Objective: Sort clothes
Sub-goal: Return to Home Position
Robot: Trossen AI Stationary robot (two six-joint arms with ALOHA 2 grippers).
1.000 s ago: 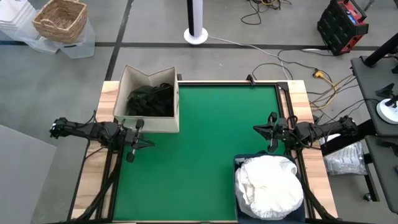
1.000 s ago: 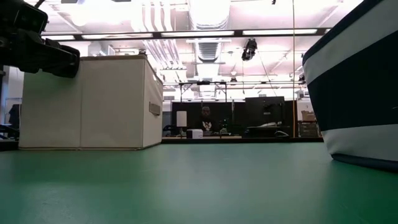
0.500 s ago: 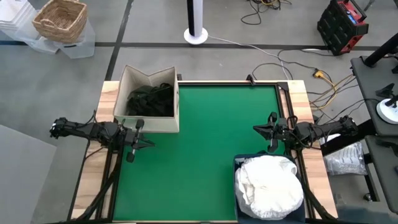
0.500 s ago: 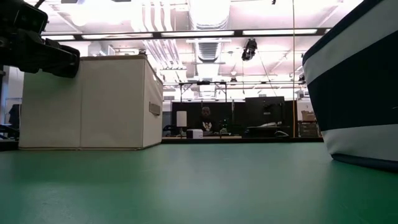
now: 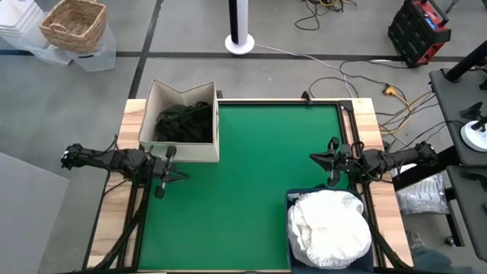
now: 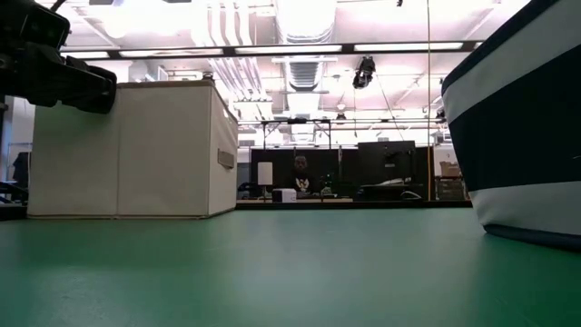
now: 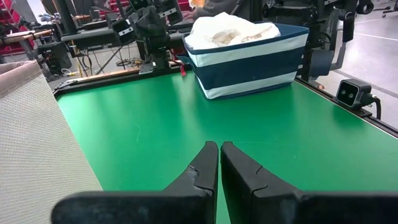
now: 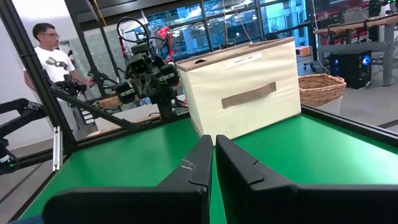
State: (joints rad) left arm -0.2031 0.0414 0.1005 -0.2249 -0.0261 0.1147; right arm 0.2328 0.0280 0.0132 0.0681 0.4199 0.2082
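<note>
Nothing has shifted since the earlier frames; both arms and every item sit exactly as they did a second ago. The left gripper [image 7: 219, 145] hangs at the left edge of the green table [image 5: 259, 167], just below the box [image 5: 151, 99] in the high view, its two fingers pressed together with nothing between them. The right gripper [image 8: 212, 139] mirrors it at the right edge, just above the striped bin [image 7: 249, 65], its fingers likewise closed and empty.

The dark clothes [image 5: 183, 122] lie heaped inside the box at the upper left of the table. The white clothes [image 5: 329, 221] fill the bin at the lower right, mounded above its rim. The stretch of table between the two containers carries no cloth. A person [image 8: 48, 53] stands beyond the table in the right wrist view.
</note>
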